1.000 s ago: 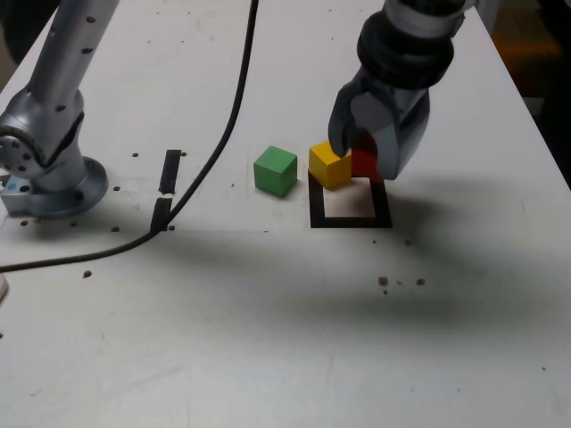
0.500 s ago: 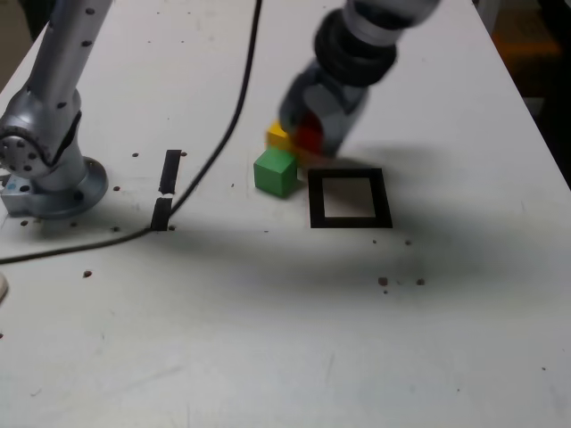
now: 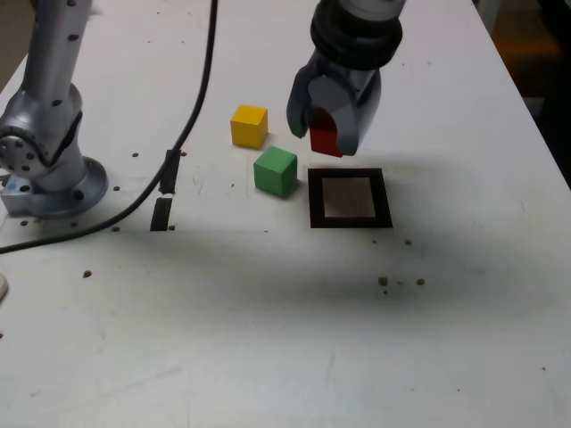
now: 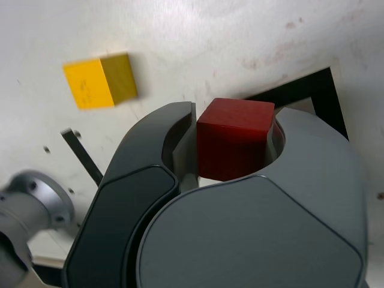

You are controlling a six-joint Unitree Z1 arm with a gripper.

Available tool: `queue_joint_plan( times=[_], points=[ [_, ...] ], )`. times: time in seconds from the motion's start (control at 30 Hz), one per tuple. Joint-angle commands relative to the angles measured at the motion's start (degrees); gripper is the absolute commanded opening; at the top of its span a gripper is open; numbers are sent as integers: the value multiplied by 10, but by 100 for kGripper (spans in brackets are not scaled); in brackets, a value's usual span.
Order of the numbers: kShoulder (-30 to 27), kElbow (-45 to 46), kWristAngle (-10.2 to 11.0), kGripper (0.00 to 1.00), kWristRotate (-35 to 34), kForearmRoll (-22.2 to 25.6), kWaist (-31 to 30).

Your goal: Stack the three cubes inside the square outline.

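My gripper (image 3: 326, 134) is shut on the red cube (image 3: 325, 138), held above the table just behind the far-left corner of the black square outline (image 3: 350, 220) in the exterior view. In the wrist view the red cube (image 4: 235, 138) sits clamped between the two dark fingers (image 4: 153, 150), and a corner of the square outline (image 4: 318, 90) shows past them. The green cube (image 3: 275, 171) rests on the table just to the exterior view's left of the outline. Further back and left lies the yellow cube (image 3: 249, 126), which the wrist view shows as the yellow cube (image 4: 99, 80). The outline's white middle holds nothing.
The arm's grey base (image 3: 45, 169) stands at the exterior view's left edge. A black cable (image 3: 183, 134) runs from the back across the table towards it, passing two short black strips (image 3: 167, 187). Small dark specks dot the white tabletop (image 3: 285, 330).
The gripper swung with the red cube to the exterior view's left, pushing the yellow cube away from the outline, then came back right. The yellow cube now lies behind the green one.
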Motion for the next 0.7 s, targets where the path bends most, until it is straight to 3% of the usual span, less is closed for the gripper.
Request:
queue_joint_plan(
  times=[0.0, 0.17, 0.37, 0.67],
  points=[
    [-13, 11, -14, 23, -35, 1, -4],
    [-3, 28, -36, 23, -136, -6, -18],
    [5, 45, -61, 24, -188, -41, -36],
    [8, 30, -50, 24, -211, -44, -50]
  ],
)
